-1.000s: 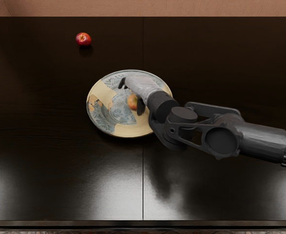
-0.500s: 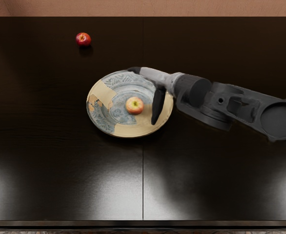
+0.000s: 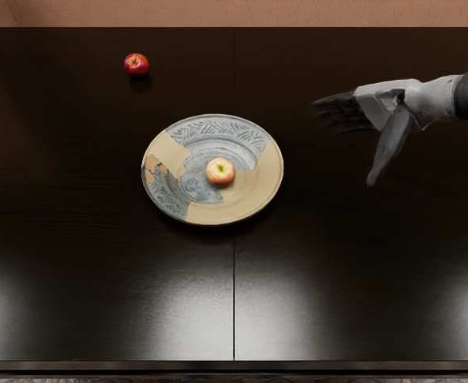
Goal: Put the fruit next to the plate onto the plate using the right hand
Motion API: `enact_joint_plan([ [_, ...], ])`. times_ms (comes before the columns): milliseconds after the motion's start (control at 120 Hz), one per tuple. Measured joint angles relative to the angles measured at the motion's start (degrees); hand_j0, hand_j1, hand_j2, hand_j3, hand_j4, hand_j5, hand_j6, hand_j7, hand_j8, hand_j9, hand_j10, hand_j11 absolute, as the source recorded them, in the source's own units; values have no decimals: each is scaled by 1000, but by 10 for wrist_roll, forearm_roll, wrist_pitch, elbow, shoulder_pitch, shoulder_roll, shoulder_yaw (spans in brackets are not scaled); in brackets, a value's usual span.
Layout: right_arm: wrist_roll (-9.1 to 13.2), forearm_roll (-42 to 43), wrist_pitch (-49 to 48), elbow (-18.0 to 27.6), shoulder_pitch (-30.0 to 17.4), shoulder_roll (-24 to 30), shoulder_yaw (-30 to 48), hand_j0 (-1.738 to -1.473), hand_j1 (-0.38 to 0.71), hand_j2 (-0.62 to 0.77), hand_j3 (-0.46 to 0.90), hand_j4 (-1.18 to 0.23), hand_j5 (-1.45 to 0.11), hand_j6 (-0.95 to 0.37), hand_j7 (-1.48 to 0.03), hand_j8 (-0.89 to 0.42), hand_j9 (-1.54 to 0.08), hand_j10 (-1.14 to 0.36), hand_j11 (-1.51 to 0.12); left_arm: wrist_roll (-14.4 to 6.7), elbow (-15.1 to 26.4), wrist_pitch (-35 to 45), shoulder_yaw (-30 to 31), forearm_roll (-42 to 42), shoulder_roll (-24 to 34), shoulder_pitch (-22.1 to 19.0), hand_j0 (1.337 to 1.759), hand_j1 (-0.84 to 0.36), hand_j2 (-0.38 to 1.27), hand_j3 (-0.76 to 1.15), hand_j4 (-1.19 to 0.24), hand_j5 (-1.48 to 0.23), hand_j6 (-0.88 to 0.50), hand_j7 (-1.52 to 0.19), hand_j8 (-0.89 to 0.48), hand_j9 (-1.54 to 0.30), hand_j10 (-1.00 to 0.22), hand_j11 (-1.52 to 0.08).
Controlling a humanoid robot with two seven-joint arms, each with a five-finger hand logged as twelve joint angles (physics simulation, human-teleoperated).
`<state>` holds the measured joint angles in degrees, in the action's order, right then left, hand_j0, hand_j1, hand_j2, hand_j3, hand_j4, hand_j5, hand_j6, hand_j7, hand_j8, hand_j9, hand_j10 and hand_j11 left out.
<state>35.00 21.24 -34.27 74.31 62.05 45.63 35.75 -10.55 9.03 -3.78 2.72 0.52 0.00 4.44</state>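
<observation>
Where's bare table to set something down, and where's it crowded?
Bare dark table spans the whole near strip below the round patterned plate. Also free: left of it, below the small red apple. Crowded: far right, where the open right robot hand hovers, and the plate's centre, holding a yellow-red apple.

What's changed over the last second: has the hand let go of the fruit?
Yes. The right hand released the yellow-red fruit onto the plate and pulled back to the right. It is now open above the table, clear of the plate. The fruit lies near the plate's centre. The plate and the red apple at the far left have not moved.
</observation>
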Motion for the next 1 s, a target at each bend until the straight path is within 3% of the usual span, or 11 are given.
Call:
enact_joint_plan([
  [217,0,-42,-7,-24,-9,26,1,-1658,-349,0,0,-2,-1,-3,-1,-2,-1,-2,-1,0,2,0,0,-1,0,1,1658,339,2,0,-9,-11,-9,-11,-9,-11,-9,-11],
  [1000,0,-46,-8,-26,-13,24,-3,-1658,-349,0,0,-2,0,-2,0,-2,0,-1,0,-1,2,0,0,-3,0,1,1658,339,2,0,-9,-11,-9,-11,-9,-11,-9,-11],
])
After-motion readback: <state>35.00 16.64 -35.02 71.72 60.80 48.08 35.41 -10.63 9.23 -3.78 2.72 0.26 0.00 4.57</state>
